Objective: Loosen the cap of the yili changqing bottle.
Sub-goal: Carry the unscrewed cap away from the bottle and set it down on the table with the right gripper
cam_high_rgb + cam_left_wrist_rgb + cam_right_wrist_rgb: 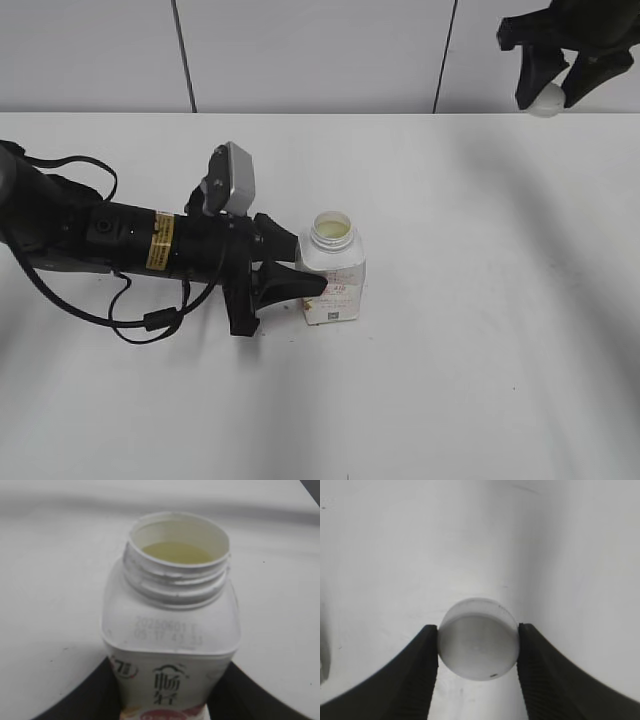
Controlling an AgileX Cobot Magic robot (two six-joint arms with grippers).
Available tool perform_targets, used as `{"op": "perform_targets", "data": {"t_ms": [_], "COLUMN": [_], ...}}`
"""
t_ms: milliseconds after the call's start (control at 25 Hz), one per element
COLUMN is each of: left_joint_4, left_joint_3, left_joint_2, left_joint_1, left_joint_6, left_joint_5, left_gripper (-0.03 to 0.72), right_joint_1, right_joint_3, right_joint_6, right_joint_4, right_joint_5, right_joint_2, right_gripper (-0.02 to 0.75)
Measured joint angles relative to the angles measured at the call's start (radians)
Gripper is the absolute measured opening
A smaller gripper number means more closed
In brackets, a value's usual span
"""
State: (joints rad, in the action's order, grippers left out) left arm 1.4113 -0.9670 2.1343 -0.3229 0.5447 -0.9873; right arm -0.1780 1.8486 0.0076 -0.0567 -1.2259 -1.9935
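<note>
The yili changqing bottle [333, 272] stands upright on the white table, its neck open and pale yellow liquid showing inside. In the left wrist view the bottle [172, 645] fills the frame, threads bare. My left gripper [292, 268] is shut on the bottle's body, one finger on each side [167, 695]. The cap [547, 99] is off the bottle. My right gripper [548, 92] holds it high at the far right, well above the table. In the right wrist view the round white cap [478, 639] sits clamped between the two fingers [478, 645].
The white table [480, 330] stretches around the bottle. A grey panelled wall [310, 50] stands behind the table's far edge. The left arm's cable [140, 322] loops on the table at the left.
</note>
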Motion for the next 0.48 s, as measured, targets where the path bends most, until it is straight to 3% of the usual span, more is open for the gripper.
{"op": "perform_targets", "data": {"t_ms": [320,480], "left_joint_4": [-0.021,-0.049], "left_joint_3": [0.0,0.0], "left_joint_2": [0.0,0.0], "left_joint_1": [0.0,0.0], "left_joint_6": [0.0,0.0], "left_joint_5": [0.001,0.001], "left_gripper": [0.307,0.307], "right_joint_1": [0.036,0.036], "right_joint_3": [-0.186,-0.336], "right_joint_6": [-0.008,0.009], "right_joint_4": [0.05,0.05], "right_joint_5": [0.016,0.146], "right_joint_2": [0.005,0.005], "right_gripper": [0.386,0.386]}}
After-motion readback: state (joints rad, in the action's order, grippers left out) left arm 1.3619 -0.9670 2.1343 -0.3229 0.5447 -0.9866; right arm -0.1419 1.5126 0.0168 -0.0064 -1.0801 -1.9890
